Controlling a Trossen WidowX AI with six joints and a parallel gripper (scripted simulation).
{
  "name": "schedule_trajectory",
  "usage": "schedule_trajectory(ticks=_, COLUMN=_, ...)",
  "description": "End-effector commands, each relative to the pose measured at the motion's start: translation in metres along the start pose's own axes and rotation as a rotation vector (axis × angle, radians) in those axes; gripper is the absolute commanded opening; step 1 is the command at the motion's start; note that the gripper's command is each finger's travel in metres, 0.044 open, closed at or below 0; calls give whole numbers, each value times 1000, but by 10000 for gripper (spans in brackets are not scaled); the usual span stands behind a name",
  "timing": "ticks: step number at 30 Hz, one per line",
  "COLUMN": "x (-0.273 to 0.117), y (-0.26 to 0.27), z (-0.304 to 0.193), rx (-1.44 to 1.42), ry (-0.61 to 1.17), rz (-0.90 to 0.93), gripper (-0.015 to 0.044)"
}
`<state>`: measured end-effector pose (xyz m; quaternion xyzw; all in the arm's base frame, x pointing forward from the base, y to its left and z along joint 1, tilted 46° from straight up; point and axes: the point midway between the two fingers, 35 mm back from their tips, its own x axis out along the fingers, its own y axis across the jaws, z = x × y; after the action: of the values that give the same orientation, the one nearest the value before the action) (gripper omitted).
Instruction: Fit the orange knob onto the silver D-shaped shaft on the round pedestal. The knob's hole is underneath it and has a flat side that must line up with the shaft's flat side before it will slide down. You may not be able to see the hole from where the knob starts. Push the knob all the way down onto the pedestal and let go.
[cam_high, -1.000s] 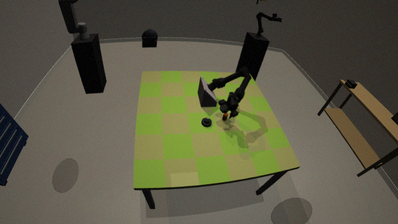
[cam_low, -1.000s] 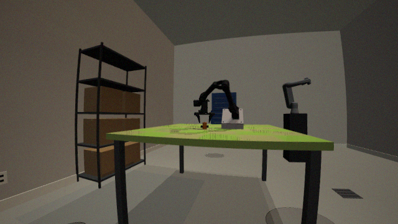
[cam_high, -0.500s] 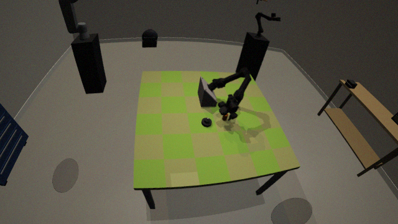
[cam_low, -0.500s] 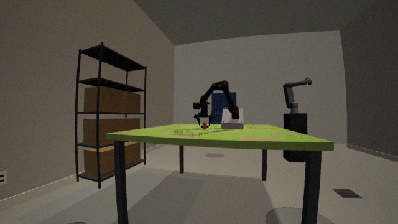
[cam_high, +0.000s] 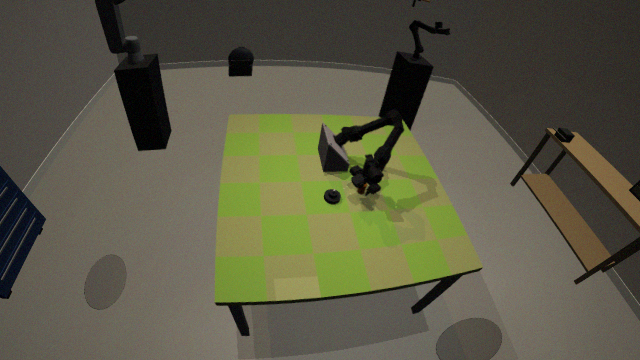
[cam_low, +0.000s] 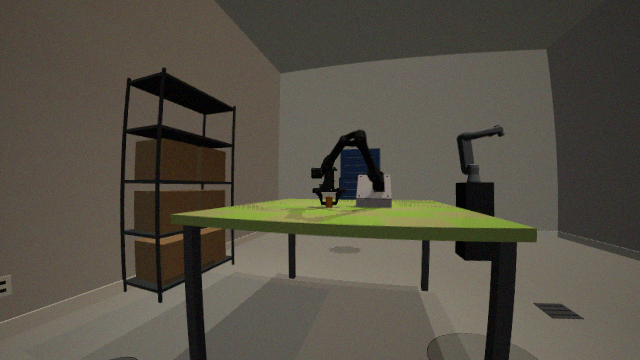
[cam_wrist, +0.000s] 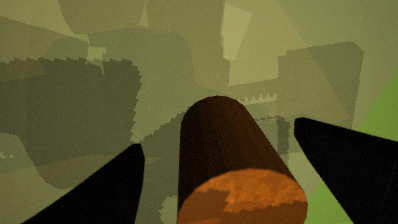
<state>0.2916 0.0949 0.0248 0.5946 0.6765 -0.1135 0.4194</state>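
1. Evidently, we have the arm (cam_high: 395, 119) (cam_low: 356, 136) bent in a high arch over the checkered table (cam_high: 285, 234) (cam_low: 350, 228).
2. In the top view, we see it reach right from its grey mount (cam_high: 330, 156) (cam_low: 367, 187), fold at the elbow toward the far right, then return toward the near side, slightly leftward.
3. From the exterior, we find the mount on the right and the elbow at the top of the arch; the forearm slopes down to the left, and the wrist section drops almost vertically.
4. Our gripper (cam_high: 367, 189) (cam_low: 329, 203) (cam_wrist: 218, 138) points down, low over the table, with its fingers spread on either side of the orange knob (cam_high: 361, 189) (cam_low: 329, 202) (cam_wrist: 220, 140).
5. We have the gripper open, gripping nothing: the wrist view shows gaps between the knob and both black fingers.
6. We see the knob standing upright on the table, its round top lit orange and its side dark brown in the wrist view.
7. Looking from the top, we place the round pedestal (cam_high: 327, 200) to the left of the knob and just beside it, well apart from the table's near edge. Its small silver shaft (cam_high: 333, 191) stands up bare at the centre.
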Motion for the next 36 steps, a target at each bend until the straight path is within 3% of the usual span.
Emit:
schedule_trajectory(ticks=1, x=2, y=0, z=0, rx=5, ry=6, rz=1, gripper=309)
schedule_trajectory(ticks=6, x=2, y=0, z=0, rx=5, ry=6, rz=1, gripper=177)
schedule_trajectory(ticks=13, x=2, y=0, z=0, rx=5, ry=6, rz=1, gripper=131)
schedule_trajectory(ticks=18, x=-5, y=1, z=1, rx=6, ry=2, rz=0, gripper=0)
schedule_trajectory(ticks=36, x=-58, y=6, z=10, rx=6, ry=-11, rz=-6, gripper=0)
